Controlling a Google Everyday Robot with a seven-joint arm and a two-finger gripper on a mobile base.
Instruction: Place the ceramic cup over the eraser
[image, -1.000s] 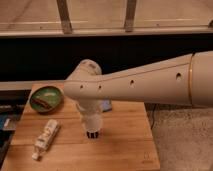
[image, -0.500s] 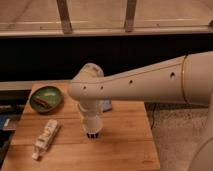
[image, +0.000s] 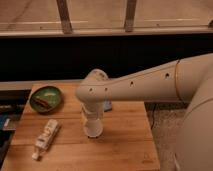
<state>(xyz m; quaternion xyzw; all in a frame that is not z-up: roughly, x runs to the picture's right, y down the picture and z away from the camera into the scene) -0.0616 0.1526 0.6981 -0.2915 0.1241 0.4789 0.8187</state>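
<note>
My gripper (image: 93, 125) points straight down over the middle of the wooden table (image: 125, 145), mostly hidden under the white wrist. A small white cylinder that looks like the ceramic cup (image: 93, 131) is at its lower end, at or just above the table top. I cannot tell whether the gripper holds it. The black striped eraser does not show; the spot where it stood lies under the white cup shape.
A green bowl (image: 46, 98) with something dark in it stands at the table's back left. A white-and-tan tube-shaped packet (image: 46, 140) lies at the front left. A light-blue pad (image: 107, 105) peeks out behind the arm. The table's right edge borders grey floor.
A dark block was visible under the gripper's tip before; now a white cup shape is there and the dark block is hidden. The arm has moved down.
</note>
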